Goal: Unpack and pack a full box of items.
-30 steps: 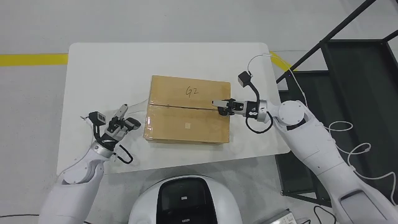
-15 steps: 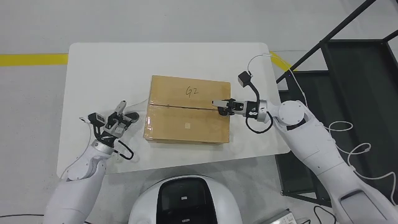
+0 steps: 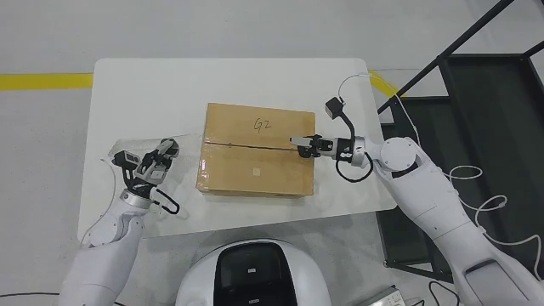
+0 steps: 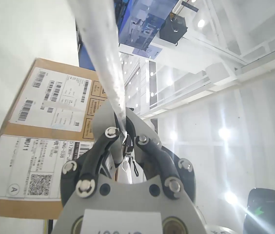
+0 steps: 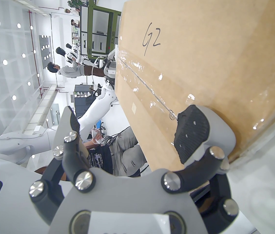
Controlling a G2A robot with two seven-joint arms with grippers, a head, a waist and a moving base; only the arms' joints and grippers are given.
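A closed cardboard box (image 3: 255, 149) marked "G2" lies in the middle of the white table (image 3: 144, 93), its top seam taped. Its labelled side (image 4: 42, 113) faces my left gripper (image 3: 155, 157), which stands just left of the box. The left gripper (image 4: 121, 125) is shut on a strip of clear tape (image 4: 101, 37) that stretches away from it. My right gripper (image 3: 306, 144) is at the box's right edge by the seam. It (image 5: 130, 122) is open, one finger pad (image 5: 191, 132) against the box top (image 5: 201, 49).
A black metal frame (image 3: 476, 93) stands off the table's right side. Bare tabletop lies behind the box and to its left. The box's right end is well short of the table's right edge.
My left gripper has moved left and a little back from the box, drawing the clear tape with it. The right arm and the box have stayed still.
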